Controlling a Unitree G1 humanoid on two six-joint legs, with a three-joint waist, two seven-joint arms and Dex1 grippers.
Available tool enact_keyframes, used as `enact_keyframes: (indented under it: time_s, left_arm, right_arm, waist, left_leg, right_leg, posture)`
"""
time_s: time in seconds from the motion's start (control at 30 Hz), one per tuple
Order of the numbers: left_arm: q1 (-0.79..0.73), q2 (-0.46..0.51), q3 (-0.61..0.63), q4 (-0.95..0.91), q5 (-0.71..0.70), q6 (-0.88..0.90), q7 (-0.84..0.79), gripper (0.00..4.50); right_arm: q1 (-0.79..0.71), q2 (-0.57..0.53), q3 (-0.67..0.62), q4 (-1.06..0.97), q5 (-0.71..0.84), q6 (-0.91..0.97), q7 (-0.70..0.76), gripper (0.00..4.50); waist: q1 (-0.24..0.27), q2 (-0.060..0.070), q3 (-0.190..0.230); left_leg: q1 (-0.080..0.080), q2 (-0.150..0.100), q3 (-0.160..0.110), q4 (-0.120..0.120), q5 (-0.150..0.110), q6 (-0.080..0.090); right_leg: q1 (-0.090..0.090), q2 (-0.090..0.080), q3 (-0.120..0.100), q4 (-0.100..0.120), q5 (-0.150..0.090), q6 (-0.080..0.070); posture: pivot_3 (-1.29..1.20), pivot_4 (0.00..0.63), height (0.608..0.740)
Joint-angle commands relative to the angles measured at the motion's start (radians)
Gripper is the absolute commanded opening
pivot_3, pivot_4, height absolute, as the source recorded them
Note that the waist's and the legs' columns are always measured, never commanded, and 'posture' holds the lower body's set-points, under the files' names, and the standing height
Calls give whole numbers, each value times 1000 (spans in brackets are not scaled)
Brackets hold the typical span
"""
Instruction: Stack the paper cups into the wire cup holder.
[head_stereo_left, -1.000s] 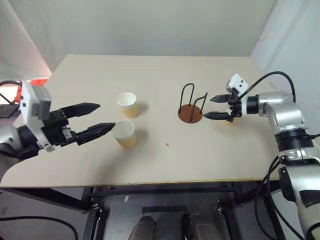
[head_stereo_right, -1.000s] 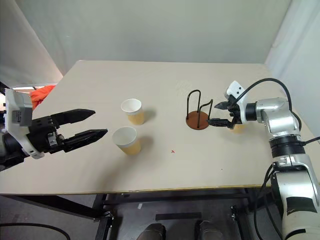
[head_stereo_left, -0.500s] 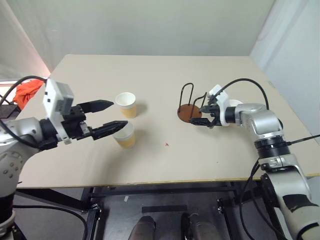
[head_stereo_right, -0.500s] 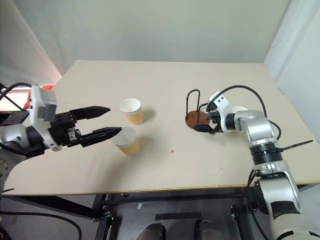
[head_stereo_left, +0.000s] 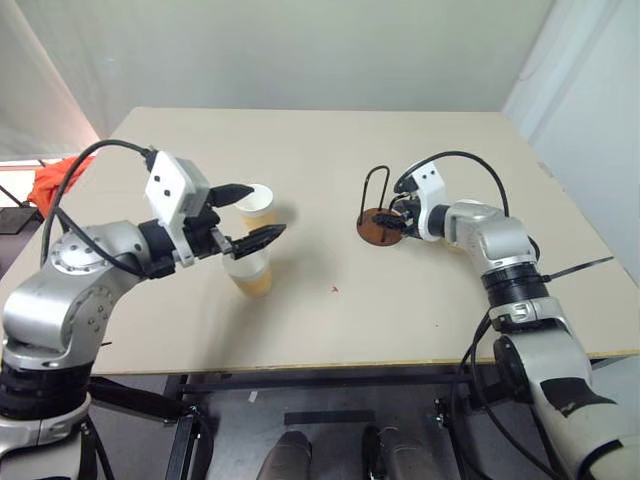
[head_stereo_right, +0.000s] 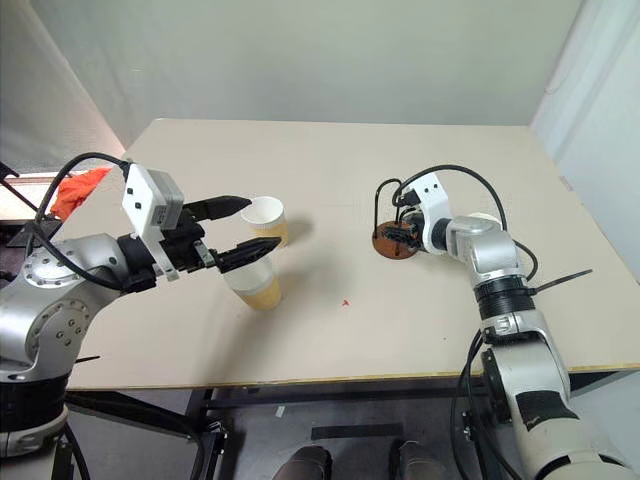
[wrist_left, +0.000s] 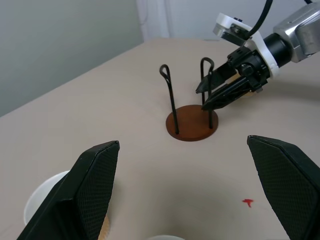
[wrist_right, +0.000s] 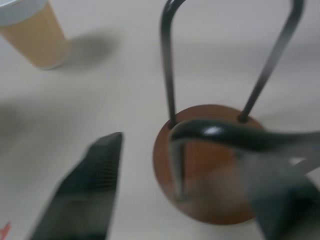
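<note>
The wire cup holder stands right of the table's middle, a reddish-brown disc with black wire loops. My right gripper is open at the holder, its fingers on either side of the nearer loop above the disc. Two paper cups stand left of centre, one farther and one nearer. My left gripper hangs open just above them, with nothing between its fingers. A third cup is mostly hidden behind my right forearm.
The pale table has a small red mark in front of the holder. An orange cloth lies off the table's left edge. Black cables loop around my right arm.
My left gripper has moved right, from the left of the cups to above them. My right gripper has moved left to the holder, and its fingers stand closer together.
</note>
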Motion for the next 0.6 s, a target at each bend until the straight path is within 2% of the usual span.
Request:
enact_keyframes:
  time_s: [0.03,0.23,0.27,0.43,0.5,0.6]
  left_arm:
    - [14,21,53,-29,-8,-8,-21,4500]
    - [28,18,75,-27,5,-17,-12,4500]
    - [30,20,78,-30,-1,-13,-18,4500]
    - [68,58,128,-51,-63,19,-92,4500]
    - [101,86,155,-62,-92,30,-136,4500]
    - [162,132,176,-82,-133,62,-207,4500]
  right_arm:
    - [-32,-4,-15,2,1,-28,-8,2239]
    - [-38,-22,1,26,-3,-40,24,189]
    - [-34,-29,9,18,-1,-35,47,7]
    - [38,-86,75,-123,39,-27,252,7]
    - [99,-129,93,-243,92,-37,378,7]
    - [166,-172,128,-347,116,-53,481,7]
  waist:
    - [0,0,0]
    - [2,0,0]
    - [2,0,0]
    - [0,0,0]
    - [0,0,0]
    - [-1,0,0]
  left_leg:
    - [0,0,0,0,0,0]
    - [-1,0,0,0,0,0]
    - [-1,0,0,0,0,0]
    - [-1,0,1,0,0,0]
    - [-1,0,4,0,-1,0]
    - [-2,2,13,0,-1,1]
  right_leg:
    - [0,0,0,0,0,1]
    - [-1,0,0,0,1,1]
    - [-1,0,0,0,1,1]
    - [-1,0,0,0,-1,-1]
    - [-1,1,0,0,-1,0]
    - [-1,1,0,0,-1,1]
  posture:
    - [0,150,740]
    - [0,150,740]
    - [0,150,740]
    - [0,150,740]
    - [0,150,740]
    - [0,150,740]
